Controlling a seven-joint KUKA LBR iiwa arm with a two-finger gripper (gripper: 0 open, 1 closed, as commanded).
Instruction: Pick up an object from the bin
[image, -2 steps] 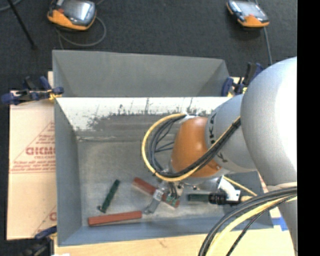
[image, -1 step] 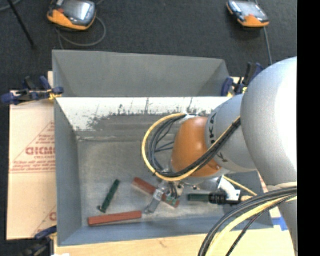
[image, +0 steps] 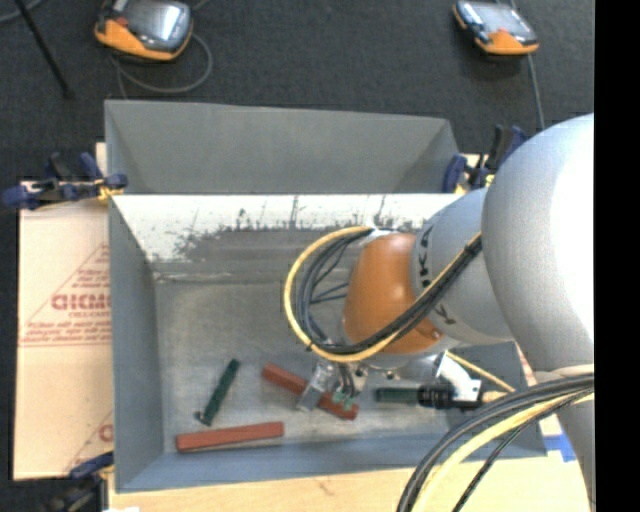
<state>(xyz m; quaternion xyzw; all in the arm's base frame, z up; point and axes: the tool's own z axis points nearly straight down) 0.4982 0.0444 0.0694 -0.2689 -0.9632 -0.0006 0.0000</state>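
My gripper (image: 327, 389) reaches down near the front middle of the bin floor, just below the orange wrist cover. Its tips sit on a short red-brown stick (image: 284, 379) that lies slanted there, with a small green piece at its right end (image: 346, 409). Whether the fingers close round the stick is hidden by the gripper body. A dark green marker-like tool (image: 218, 391) lies slanted to the left. A long flat red-brown bar (image: 230, 437) rests along the front wall.
A dark green and black pen-like thing (image: 425, 396) lies to the right of the gripper, partly under the arm. The arm and its looped cables cover the bin's right half.
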